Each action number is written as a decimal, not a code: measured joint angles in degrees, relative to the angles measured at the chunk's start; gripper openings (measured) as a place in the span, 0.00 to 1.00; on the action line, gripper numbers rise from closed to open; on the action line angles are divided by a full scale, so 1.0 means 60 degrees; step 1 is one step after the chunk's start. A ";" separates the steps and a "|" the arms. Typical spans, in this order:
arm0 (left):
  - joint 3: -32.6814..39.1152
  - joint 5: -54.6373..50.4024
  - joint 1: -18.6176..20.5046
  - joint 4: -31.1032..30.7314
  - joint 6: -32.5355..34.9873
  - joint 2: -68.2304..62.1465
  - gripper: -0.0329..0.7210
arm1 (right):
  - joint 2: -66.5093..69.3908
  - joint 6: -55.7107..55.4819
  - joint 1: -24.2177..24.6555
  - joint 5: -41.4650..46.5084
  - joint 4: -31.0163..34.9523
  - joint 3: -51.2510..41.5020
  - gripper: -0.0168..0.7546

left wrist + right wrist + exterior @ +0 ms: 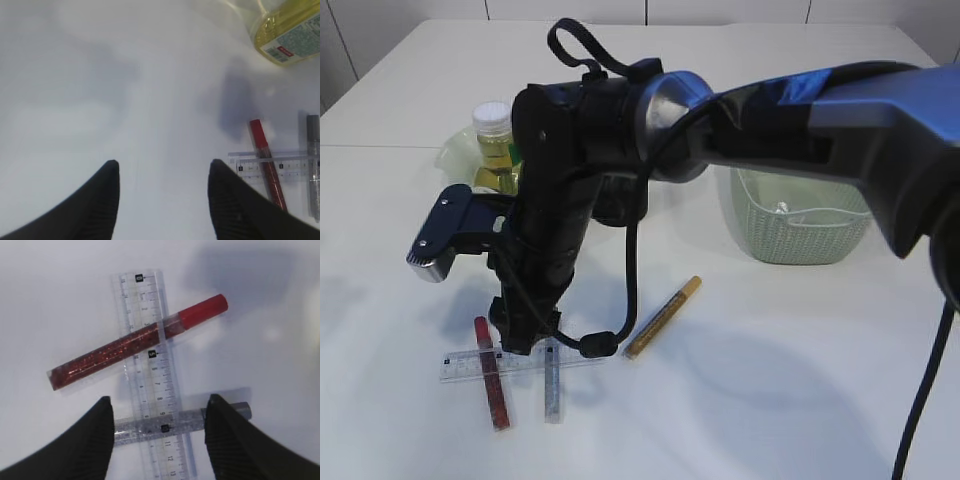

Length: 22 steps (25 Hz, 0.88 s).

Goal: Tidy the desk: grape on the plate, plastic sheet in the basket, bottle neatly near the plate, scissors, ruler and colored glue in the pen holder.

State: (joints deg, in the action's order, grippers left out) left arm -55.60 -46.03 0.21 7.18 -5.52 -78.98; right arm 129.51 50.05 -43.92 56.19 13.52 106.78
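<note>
Right gripper (156,432) is hovering with fingers wide over the silver glue stick (175,424) under the clear ruler (152,375) on the table (60,300), red glue stick (135,342) lying across; better pinching the ruler's edges squarely; left gripper (162,200) is idling, fingers wide.

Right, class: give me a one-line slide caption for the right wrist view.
Open jaws above a clear ruler crossed by red and silver glitter glue tubes.
</note>
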 joint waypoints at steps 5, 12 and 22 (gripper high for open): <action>0.0000 0.0023 0.0000 0.0000 0.0000 0.0000 0.59 | 0.0337 -0.0289 -0.0023 -0.0027 0.0000 0.0274 0.62; 0.0000 0.0051 0.0000 0.0000 0.0000 0.0000 0.59 | 0.0503 -0.0545 -0.0159 0.0011 -0.0071 0.0562 0.62; 0.0000 0.0067 0.0000 0.0000 0.0000 0.0000 0.59 | 0.0686 -0.0819 -0.0278 0.0279 -0.0259 0.0562 0.62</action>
State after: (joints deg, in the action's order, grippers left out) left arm -55.60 -45.63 0.21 7.18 -5.52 -78.98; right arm 133.62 45.14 -45.58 57.86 11.97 110.15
